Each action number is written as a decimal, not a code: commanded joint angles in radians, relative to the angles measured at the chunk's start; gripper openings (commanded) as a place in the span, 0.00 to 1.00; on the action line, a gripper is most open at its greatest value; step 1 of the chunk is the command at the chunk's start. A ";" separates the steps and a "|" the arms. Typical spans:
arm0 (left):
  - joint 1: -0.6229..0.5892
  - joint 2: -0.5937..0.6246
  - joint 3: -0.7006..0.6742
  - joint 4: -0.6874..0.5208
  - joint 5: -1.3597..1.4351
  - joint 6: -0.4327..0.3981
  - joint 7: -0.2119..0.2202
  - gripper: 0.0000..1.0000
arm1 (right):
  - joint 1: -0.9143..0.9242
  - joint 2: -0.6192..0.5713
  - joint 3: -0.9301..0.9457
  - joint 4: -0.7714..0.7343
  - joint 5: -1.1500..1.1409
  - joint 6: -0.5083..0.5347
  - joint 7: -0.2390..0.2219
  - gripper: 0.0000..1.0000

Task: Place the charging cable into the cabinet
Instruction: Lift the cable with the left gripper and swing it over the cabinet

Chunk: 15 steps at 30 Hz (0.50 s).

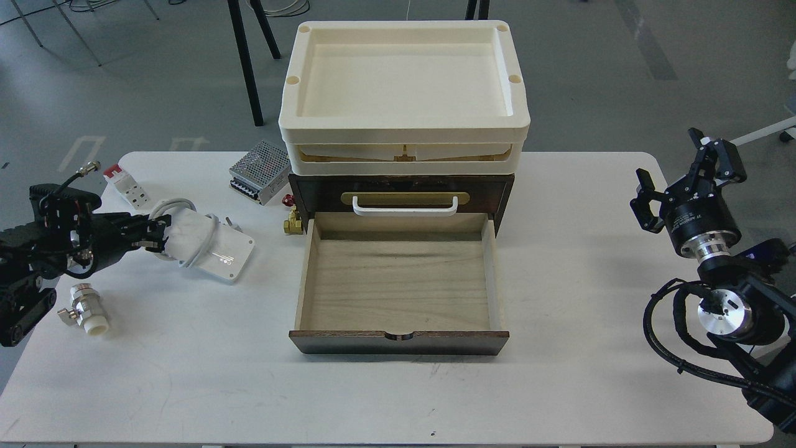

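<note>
The charging cable point(211, 252), a flat white pad with a grey-white cable looped around it, lies left of the cabinet with its left end raised off the table. My left gripper point(157, 235) is shut on that left end, its fingers partly hidden by the cable loop. The dark brown cabinet point(311, 190) stands at the table's middle, its pale wood-lined drawer point(398, 280) pulled out and empty, with the white bar handle point(405, 206) above it. My right gripper point(687, 171) is open and empty at the far right, well away from both.
Two stacked cream trays point(404, 130) sit on the cabinet. A perforated metal power-supply box point(260, 171) and a brass valve point(292, 222) lie by its left side. A red-and-white block point(127, 185) and a white valve point(84, 311) lie at the far left.
</note>
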<state>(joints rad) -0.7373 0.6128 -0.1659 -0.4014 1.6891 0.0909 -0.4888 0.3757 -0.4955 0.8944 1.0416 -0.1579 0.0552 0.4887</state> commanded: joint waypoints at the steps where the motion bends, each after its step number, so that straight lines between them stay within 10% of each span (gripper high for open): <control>1: 0.001 0.018 0.002 -0.002 -0.063 0.039 0.000 0.02 | 0.000 0.000 0.000 0.000 0.000 -0.001 0.000 0.99; 15: 0.049 0.222 -0.009 -0.062 -0.628 0.069 0.000 0.03 | 0.000 0.000 -0.002 0.000 0.000 -0.001 0.000 0.99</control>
<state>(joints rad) -0.7036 0.8003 -0.1731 -0.4553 1.2286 0.1608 -0.4882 0.3757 -0.4955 0.8927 1.0416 -0.1581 0.0536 0.4887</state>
